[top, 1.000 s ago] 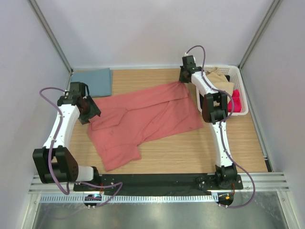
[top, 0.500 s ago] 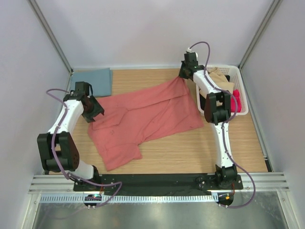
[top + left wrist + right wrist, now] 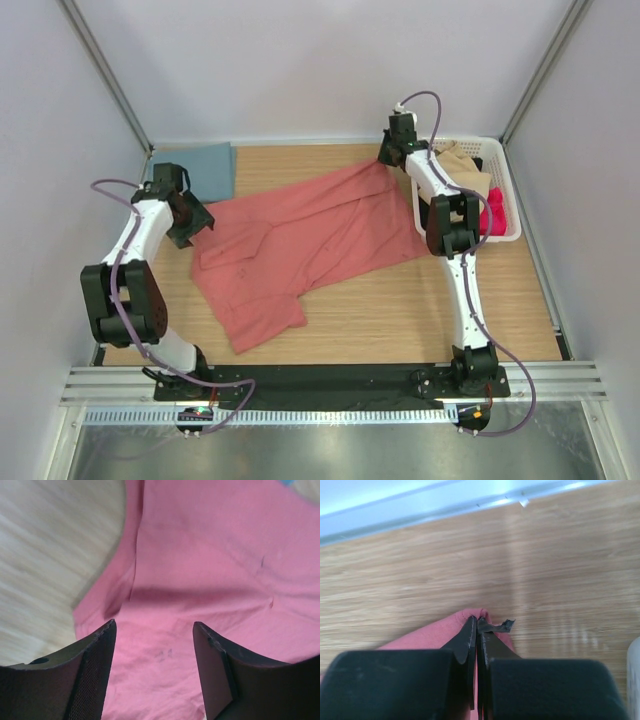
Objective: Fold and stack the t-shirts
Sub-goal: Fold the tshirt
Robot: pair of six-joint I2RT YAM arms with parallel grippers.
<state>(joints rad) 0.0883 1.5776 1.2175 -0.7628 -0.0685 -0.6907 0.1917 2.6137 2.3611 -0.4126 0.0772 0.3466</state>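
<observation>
Right gripper [image 3: 477,626] keeps the salmon-red cloth t-shirt [image 3: 300,240] pinched by a corner; I've swung the partly open left gripper [image 3: 154,626] over its opposite edge, ready for flattening.

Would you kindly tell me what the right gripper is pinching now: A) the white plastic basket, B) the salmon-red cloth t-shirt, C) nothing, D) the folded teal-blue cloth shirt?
B: the right gripper is shut on a corner of the salmon-red cloth t-shirt, visible between its fingertips in the wrist view.

Soft matt creased cloth: salmon-red t-shirt [image 3: 310,235], teal-blue t-shirt [image 3: 210,165]. Smooth wood-grain table [image 3: 400,310]. White plastic lattice basket [image 3: 513,205].
</observation>
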